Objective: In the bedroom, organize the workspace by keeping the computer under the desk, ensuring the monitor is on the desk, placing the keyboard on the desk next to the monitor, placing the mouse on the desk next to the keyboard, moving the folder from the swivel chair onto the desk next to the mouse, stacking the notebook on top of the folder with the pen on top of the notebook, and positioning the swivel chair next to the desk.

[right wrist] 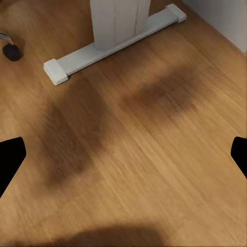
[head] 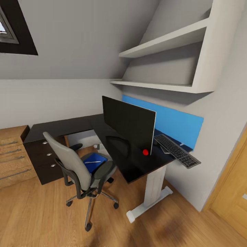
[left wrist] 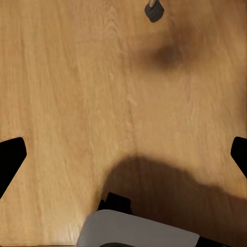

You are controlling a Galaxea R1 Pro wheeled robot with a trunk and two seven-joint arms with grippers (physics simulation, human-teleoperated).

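The black monitor (head: 129, 124) stands on the black L-shaped desk (head: 79, 125). At the desk's right end lies the keyboard (head: 176, 151), one corner overhanging the edge. The grey swivel chair (head: 80, 168) stands in front of the desk with the blue folder (head: 96, 159) on its seat and the thin white pen (head: 92, 162) on the folder. The computer, mouse and notebook are out of view. My left gripper (left wrist: 123, 159) and right gripper (right wrist: 123, 159) both hang open over bare wood floor, their dark fingertips (left wrist: 10, 157) (right wrist: 10, 154) at the picture edges.
A wooden dresser (head: 12, 154) stands left of the desk's black drawer unit (head: 44, 157). White shelves (head: 164, 41) and a blue wall panel (head: 178, 123) are above the desk. The desk's white foot (right wrist: 113, 41) and a chair castor (left wrist: 154, 11) lie ahead of the grippers. A wooden door (head: 233, 192) is at the right.
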